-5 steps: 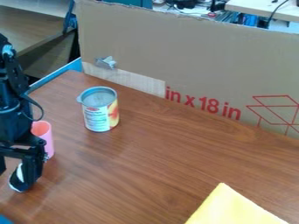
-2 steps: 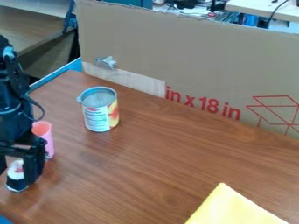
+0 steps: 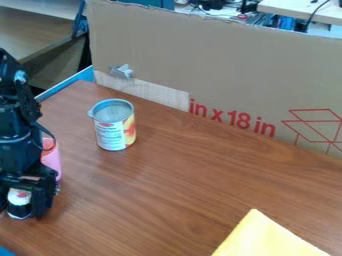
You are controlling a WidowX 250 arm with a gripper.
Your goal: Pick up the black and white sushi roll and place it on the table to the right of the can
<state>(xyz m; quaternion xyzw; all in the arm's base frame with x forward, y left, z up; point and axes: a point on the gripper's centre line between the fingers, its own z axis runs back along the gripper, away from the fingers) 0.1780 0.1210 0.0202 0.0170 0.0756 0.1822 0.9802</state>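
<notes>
Small container, white with a red patch above, dark below, at the far lower left of the table. Black gripper directly at it; cannot tell whether the jaws are clamped on the container or open around it. Arm above, along the left edge.

Pink cup just behind the gripper, partly hidden by it. Farther back and to the right, an opened tin can, upright, bare metal inside, white and yellow-orange label; well apart from the gripper.

Lower right: corner of a flat yellow item. Bottom-left corner: a bit of blue. Cardboard panel along the table's back, red print, crumpled silvery piece stuck on it.
</notes>
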